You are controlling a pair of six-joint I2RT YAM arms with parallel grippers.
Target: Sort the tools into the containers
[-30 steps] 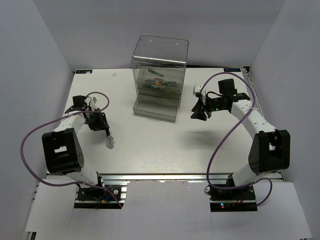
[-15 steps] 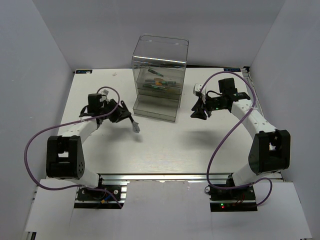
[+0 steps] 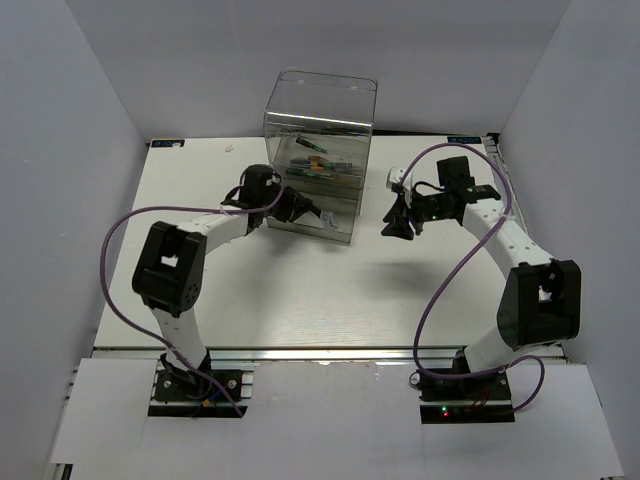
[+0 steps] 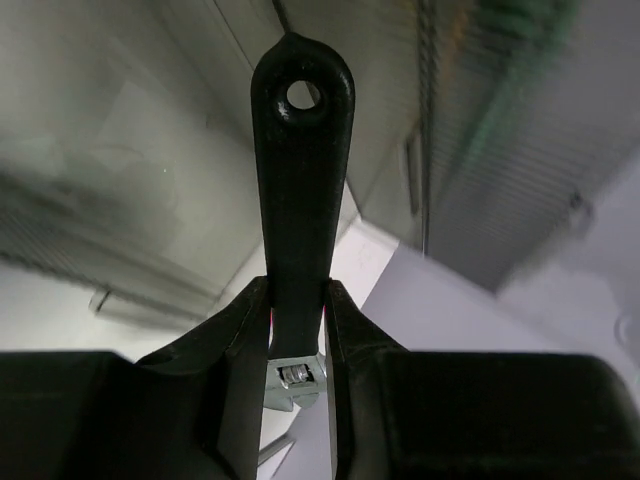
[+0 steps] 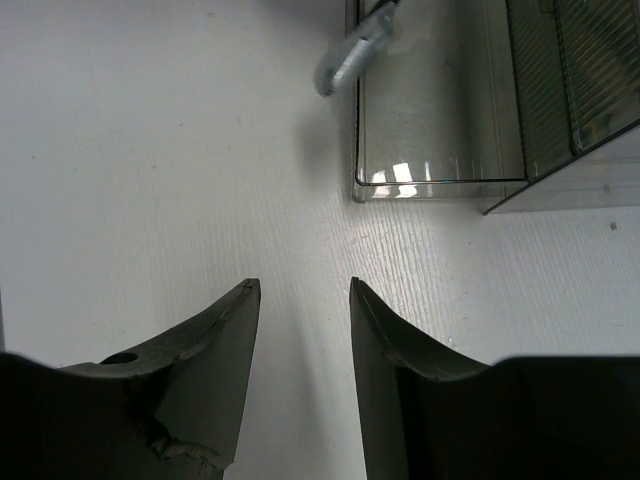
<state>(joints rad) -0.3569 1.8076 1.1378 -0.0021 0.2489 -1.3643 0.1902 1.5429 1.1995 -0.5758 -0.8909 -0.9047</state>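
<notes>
My left gripper [image 3: 303, 211] is shut on a small wrench [image 4: 300, 150] with a black handle and a silver head. It holds the wrench at the front of the clear drawer cabinet [image 3: 320, 120], over the pulled-out bottom drawer [image 3: 300, 222]. In the right wrist view the silver wrench head [image 5: 355, 55] hangs at the left edge of that open drawer [image 5: 440, 182]. Several tools with orange and green parts [image 3: 318, 165] lie in upper drawers. My right gripper [image 3: 398, 228] is open and empty, right of the cabinet, above bare table [image 5: 300, 285].
A small white block [image 3: 394, 179] sits by the right arm's wrist. Purple cables loop from both arms. White walls close in the table on the left, back and right.
My left arm has swung from the left side of the table to the cabinet front, carrying the wrench. The right arm has not moved.
</notes>
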